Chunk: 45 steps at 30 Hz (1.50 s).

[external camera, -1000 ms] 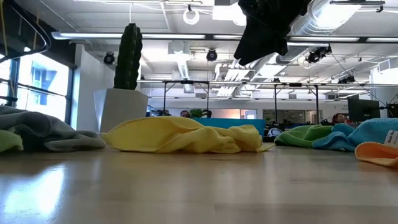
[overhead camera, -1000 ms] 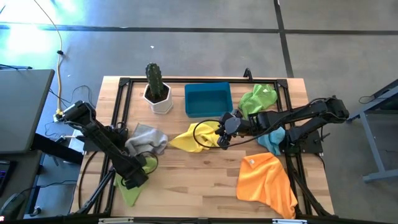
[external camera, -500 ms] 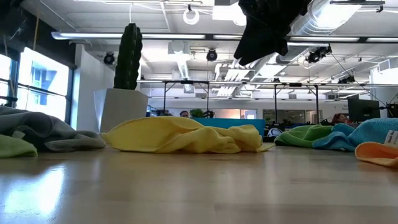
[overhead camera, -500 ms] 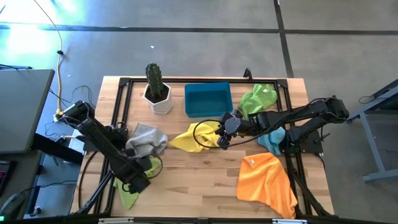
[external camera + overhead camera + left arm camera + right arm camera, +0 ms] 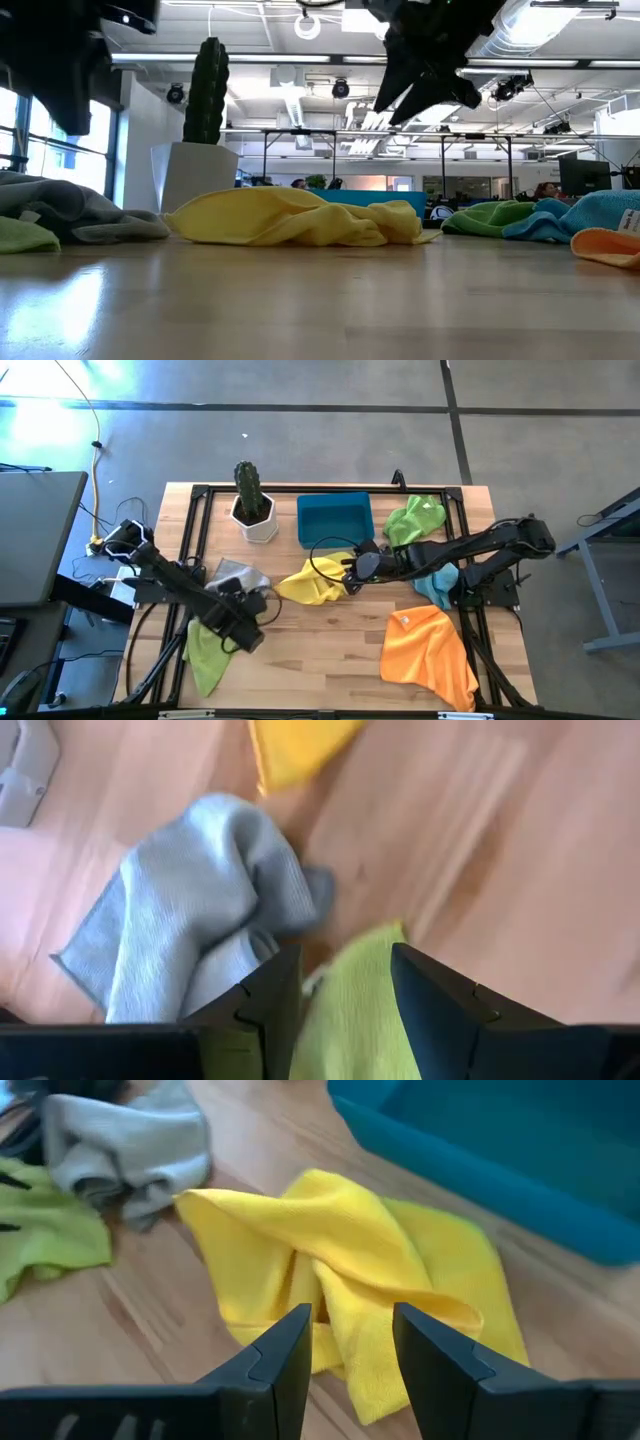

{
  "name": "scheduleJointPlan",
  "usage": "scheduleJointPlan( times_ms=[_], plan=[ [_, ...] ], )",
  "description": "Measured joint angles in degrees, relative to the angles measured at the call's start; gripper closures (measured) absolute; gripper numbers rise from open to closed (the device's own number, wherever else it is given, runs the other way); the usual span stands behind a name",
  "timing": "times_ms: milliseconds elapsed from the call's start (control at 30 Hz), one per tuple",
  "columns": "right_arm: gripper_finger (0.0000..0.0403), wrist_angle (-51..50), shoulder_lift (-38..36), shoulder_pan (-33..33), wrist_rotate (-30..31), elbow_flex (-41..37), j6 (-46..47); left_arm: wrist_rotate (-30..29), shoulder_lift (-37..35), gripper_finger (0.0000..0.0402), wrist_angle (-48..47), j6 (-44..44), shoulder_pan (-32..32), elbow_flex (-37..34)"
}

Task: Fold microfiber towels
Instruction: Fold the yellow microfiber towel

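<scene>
Every place here is given from the blue plastic bin [image 5: 335, 519] at the far middle of the wooden surface [image 5: 320, 645]. No cloth is folded yet; the step in hand looks like choosing and reaching for the first one.

The crumpled yellow microfiber towel [image 5: 312, 582] lies just in front of the bin. The right gripper [image 5: 350, 572] hangs above that towel's bin-side edge, fingers [image 5: 285, 1355] parted and holding nothing; its wrist view looks at a slant on the yellow folds.

Toward the left of the bin, past the white potted cactus [image 5: 251, 502], the bunched grey microfiber towel [image 5: 232, 578] touches a lime green microfiber towel [image 5: 203, 657] that lies at the near left of the surface. The left gripper [image 5: 243, 632] hovers near these two, fingers [image 5: 265, 995] apart and empty.

To the right of the bin lies a second lime green microfiber towel [image 5: 414, 518], with a light blue microfiber towel [image 5: 436, 586] nearer the front and partly under the right arm. The larger orange microfiber towel [image 5: 432, 651] is spread at the near right.

Next, I judge, the right gripper should drop onto a corner of the yellow towel and pinch it, so the cloth can be pulled flat on bare wood before folding.
</scene>
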Motion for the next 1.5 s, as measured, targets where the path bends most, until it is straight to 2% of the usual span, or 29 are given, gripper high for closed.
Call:
scheduleJointPlan(
  times_ms=[167,333,600,700,1000,1133,1500],
  plan=[
    [0.027,-0.3,3.62,-0.02,-0.25,-0.01,6.71,-0.22,-0.02,0.0254,2.01,0.0,4.96,0.0],
    [0.027,-0.39,6.83,-0.18,-0.45,-0.02,9.4,0.98,-0.02,0.0254,6.61,2.88,7.91,0.0],
    [0.027,0.17,10.31,-3.04,-0.65,-0.01,13.52,1.61,-0.02,0.0254,13.37,6.61,8.93,0.02],
    [0.027,0.78,11.28,-3.68,-2.7,0.0,15.21,1.34,-0.02,0.0254,14.65,6.57,8.97,0.04],
    [0.027,5.5,15.97,-3.63,-7.97,0.0,16.18,1.12,-0.02,0.0254,16.3,6.46,8.97,0.04],
    [0.027,7.05,17.2,-3.61,-8.03,0.0,16.14,1.1,-0.02,0.0254,16.32,6.44,8.97,0.04],
    [0.0279,3.05,17.5,-3.63,-6.84,0.02,13.04,0.47,-0.02,0.0254,16.37,6.42,8.97,0.04]
  ],
)
